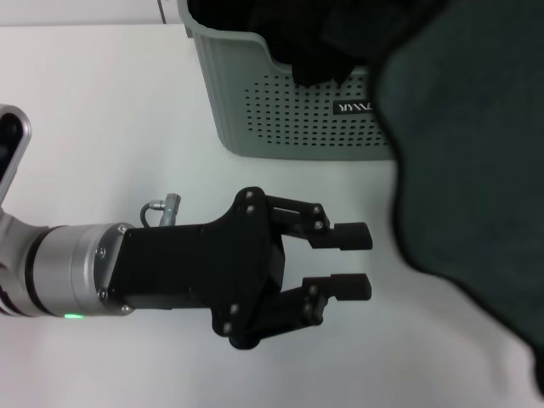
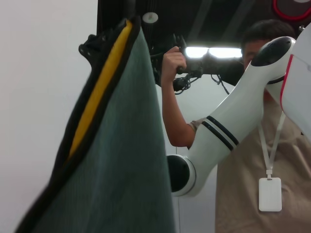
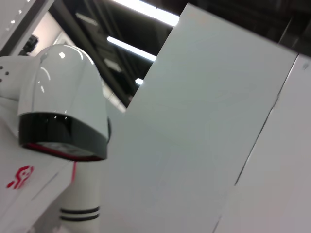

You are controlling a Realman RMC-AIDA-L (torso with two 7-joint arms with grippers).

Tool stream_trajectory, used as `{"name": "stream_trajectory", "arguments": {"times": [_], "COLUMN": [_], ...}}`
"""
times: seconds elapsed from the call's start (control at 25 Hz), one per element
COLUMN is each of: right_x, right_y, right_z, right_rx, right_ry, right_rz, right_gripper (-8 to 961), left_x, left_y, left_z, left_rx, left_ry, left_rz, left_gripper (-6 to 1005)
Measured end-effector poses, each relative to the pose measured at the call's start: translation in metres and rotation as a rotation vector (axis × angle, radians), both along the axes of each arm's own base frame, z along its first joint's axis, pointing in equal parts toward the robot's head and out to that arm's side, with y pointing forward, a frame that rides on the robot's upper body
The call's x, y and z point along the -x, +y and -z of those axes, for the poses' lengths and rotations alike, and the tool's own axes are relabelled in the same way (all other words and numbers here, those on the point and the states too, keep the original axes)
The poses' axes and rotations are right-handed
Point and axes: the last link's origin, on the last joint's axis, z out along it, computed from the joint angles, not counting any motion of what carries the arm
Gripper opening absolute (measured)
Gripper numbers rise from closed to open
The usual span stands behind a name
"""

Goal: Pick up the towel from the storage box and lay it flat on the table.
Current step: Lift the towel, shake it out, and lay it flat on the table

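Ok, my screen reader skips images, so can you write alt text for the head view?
The left gripper hovers open over the white table, beside the hanging grey-green towel. The green storage box stands behind.

Bare desk [image 1: 102, 110] lies open at 5 to 8 o'clock of the left end effector [image 1: 350, 261]. The storage box [image 1: 280, 110] blocks 12 to 1 o'clock, and the hanging towel [image 1: 467, 170] curtains off 2 to 4 o'clock.
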Motion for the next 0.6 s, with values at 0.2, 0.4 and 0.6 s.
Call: {"name": "stream_trajectory", "arguments": {"times": [0.2, 0.4, 0.6], "right_x": [0.004, 0.014, 0.025], "right_y": [0.004, -0.002, -0.01], "right_z": [-0.003, -0.005, 0.005], "right_rx": [0.046, 0.032, 0.036], "right_ry": [-0.179, -0.356, -0.512], "right_rz": [0.019, -0.026, -0.089], "right_gripper": [0, 1, 1], "left_x": [0.0, -0.001, -0.002], "left_y": [0.006, 0.016, 0.025], "left_z": [-0.005, -0.009, -0.014], "left_rx": [-0.039, -0.094, -0.145], "left_ry": [-0.021, -0.035, -0.051], "left_rz": [-0.022, -0.064, -0.104], "left_gripper": [314, 314, 314]}}
